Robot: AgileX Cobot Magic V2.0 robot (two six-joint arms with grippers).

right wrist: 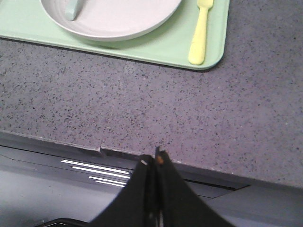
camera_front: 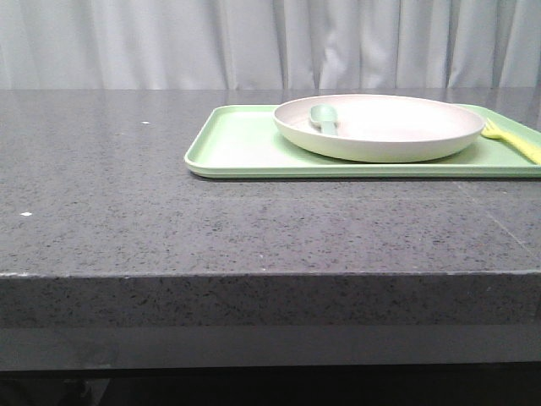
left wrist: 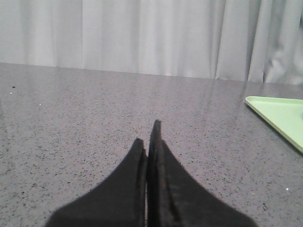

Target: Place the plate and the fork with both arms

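Both the left gripper (left wrist: 147,135) and right gripper (right wrist: 152,161) are closed, holding nothing. Ahead of the right gripper, well apart, the fork (right wrist: 200,33) lies on the tray (right wrist: 161,47) just beside the plate (right wrist: 118,16); the spoon (camera_front: 325,119) seemingly rests in it.

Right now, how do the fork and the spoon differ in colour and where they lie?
The fork is pale yellow; the spoon is teal-green. The fork lies flat on the green tray beside the plate, to its right in the front view; the spoon rests inside the plate. Both are small utensils, and neither gripper touches them.
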